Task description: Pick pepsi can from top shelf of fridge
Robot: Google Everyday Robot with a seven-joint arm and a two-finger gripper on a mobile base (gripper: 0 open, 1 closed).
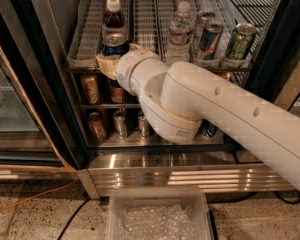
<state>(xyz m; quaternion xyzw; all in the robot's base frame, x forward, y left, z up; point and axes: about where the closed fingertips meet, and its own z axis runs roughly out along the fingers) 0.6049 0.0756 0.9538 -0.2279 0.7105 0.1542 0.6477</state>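
Inspection finding: the dark blue, silver-topped pepsi can [115, 44] is held in the gripper just in front of the left part of the wire top shelf [87, 29] of the black-framed display fridge [42, 79]. It is directly in front of a dark bottle with a white cap [113, 16]. The cream-coloured tool [110, 63] of the white arm [215, 109] sits at the can's lower body, by the front rail. It is clenched on the can. Further right on the top shelf are a clear water bottle [180, 31], slim blue-and-silver cans [209, 41] and a green can [238, 44].
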